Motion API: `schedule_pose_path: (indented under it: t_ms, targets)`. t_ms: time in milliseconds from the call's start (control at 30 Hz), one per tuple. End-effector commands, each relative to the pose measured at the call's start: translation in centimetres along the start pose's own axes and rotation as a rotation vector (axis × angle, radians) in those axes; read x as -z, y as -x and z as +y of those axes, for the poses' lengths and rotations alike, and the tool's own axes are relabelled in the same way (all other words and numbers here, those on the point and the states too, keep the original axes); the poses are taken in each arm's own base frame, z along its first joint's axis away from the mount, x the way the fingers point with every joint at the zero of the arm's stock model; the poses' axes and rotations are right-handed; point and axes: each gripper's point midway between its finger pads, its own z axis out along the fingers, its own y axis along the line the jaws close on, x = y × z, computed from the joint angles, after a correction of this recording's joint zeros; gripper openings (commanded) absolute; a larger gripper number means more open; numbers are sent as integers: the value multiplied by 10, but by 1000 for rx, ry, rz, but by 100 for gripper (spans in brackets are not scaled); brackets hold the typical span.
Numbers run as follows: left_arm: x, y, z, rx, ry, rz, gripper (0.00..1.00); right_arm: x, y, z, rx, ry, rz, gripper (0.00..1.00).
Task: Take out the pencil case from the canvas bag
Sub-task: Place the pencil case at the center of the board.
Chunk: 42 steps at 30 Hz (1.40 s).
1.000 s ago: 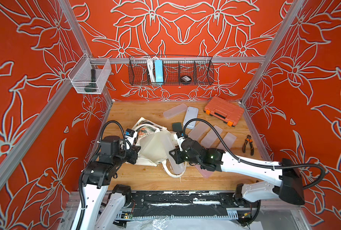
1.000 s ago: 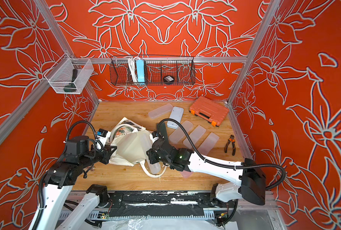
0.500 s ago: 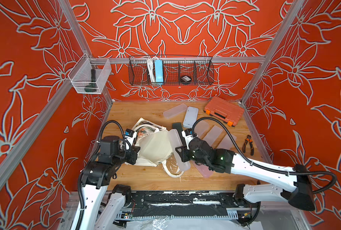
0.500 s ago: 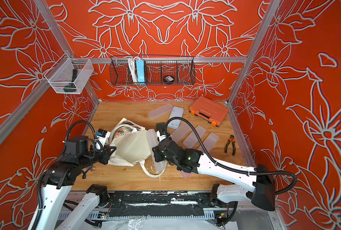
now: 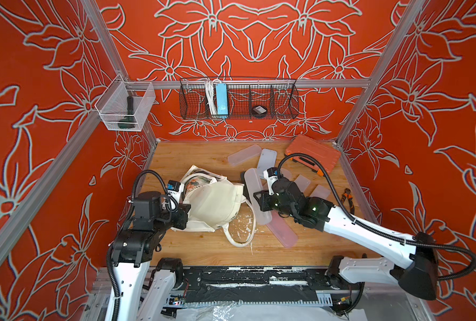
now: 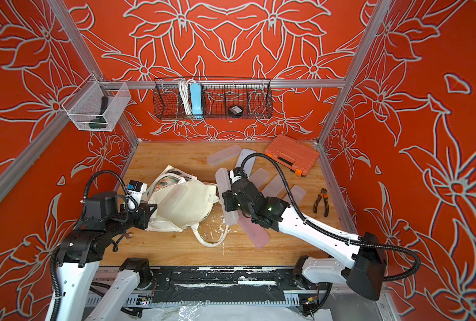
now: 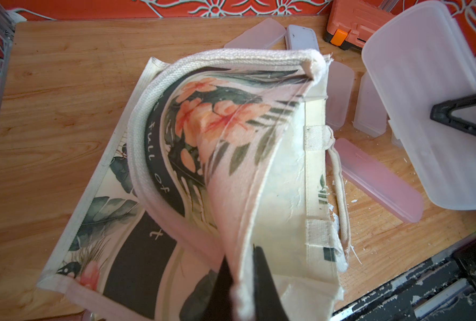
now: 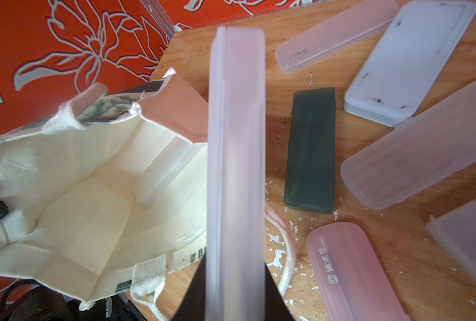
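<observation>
Here, right gripper (image 8: 235, 290) clamped on frosted oblong pencil case (image 8: 235, 139), left gripper (image 7: 243, 289) pinching canvas bag (image 7: 273, 180) (floppy, floral).

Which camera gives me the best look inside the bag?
The right wrist view: it looks straight into the canvas bag through its open mouth. The left wrist view shows mostly the printed outside; both top views show only rumpled cloth from above.

A canvas bag (image 5: 214, 203) lies on the left half of the table (image 5: 192, 158), its mouth facing right. The left gripper (image 7: 239, 266) pinches the bag's near-left edge. Just right of the mouth, the right gripper (image 8: 235, 278) holds a pencil case (image 8: 235, 139), its near end over a second case (image 5: 282, 233). Loose cases (image 5: 243, 155) lie behind and to the right. A tool case (image 5: 312, 152) sits in the back right corner, and pliers (image 5: 345, 196) lie by the right edge.
</observation>
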Motion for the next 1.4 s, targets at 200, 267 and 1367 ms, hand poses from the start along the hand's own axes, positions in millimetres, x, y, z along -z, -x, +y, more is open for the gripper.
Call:
schedule_pose_path:
  t_ms: [200, 267, 1367]
  targets:
    - [6, 25, 0, 49, -37, -67, 0, -5, 38, 5, 96, 2, -28, 15]
    - [5, 25, 2, 52, -32, -57, 0, -10, 41, 5, 111, -2, -22, 15]
    - [22, 74, 17, 1, 60, -127, 0, -142, 50, -27, 170, -110, 133, 13]
